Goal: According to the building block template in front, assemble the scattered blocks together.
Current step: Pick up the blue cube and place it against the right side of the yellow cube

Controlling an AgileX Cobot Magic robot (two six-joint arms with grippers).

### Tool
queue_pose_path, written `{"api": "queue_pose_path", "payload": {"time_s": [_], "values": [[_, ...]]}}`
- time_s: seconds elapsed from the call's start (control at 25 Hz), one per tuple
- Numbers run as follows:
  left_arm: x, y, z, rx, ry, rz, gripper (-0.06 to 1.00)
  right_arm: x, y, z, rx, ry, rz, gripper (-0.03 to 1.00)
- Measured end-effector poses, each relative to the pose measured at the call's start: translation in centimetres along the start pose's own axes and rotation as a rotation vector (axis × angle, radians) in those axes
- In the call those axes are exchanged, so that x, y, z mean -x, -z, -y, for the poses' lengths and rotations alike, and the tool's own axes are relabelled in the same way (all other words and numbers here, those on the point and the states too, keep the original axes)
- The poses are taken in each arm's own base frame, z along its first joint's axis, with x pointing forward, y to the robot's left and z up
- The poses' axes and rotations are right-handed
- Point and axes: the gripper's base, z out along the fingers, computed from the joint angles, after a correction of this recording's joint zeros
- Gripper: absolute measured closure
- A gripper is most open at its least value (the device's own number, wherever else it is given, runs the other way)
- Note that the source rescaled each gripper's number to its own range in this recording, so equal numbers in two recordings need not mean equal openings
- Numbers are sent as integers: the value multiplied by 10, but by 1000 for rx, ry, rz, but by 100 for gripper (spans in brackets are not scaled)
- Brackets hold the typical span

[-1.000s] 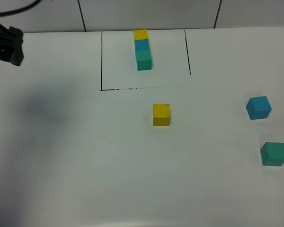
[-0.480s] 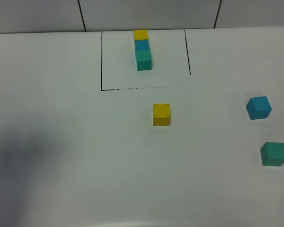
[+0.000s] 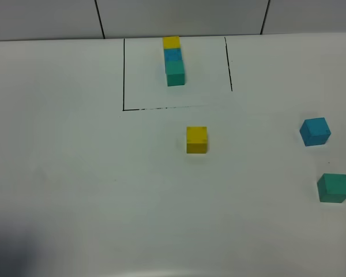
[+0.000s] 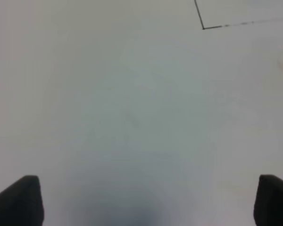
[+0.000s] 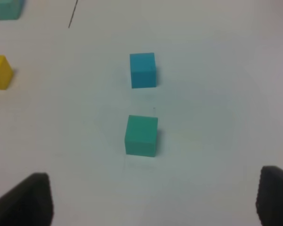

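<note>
The right gripper (image 5: pixel 151 197) hangs with its fingers (image 5: pixel 30 200) spread wide and nothing between them. The teal-green block (image 5: pixel 141 135) lies straight ahead of them, with the blue block (image 5: pixel 143 70) just beyond it. That line-up looks to me like the trouble: a reach for the blue one could knock the teal-green one aside, and a slightly skewed pinch could spin either cube.

The yellow block (image 3: pixel 196 139) sits well off toward the left arm's side, apart from both. The left gripper (image 4: pixel 144 200) is also spread wide, over bare table (image 4: pixel 108 103), with only the corner of the black outline (image 4: pixel 203 27) far ahead of it. The building block template (image 3: pixel 173 60) stands inside that outline, well clear. Nothing blocks either approach; wrong colour order is the remaining risk.
</note>
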Motion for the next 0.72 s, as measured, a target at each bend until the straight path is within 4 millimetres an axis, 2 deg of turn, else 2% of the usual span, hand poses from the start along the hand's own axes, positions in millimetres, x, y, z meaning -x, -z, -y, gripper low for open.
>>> {"api": "queue_pose_path", "payload": {"time_s": [0.12,0.36,0.72], "values": [[-27,-3,6,-59,-10,11,10,0,0,0,0,0,0,16],[-67,-9,11,-101,-46,49,13,0,0,0,3,-1,0,16],[-107,-5,13,-98,-63,153,17,0,0,0,3,-1,0,16]]}}
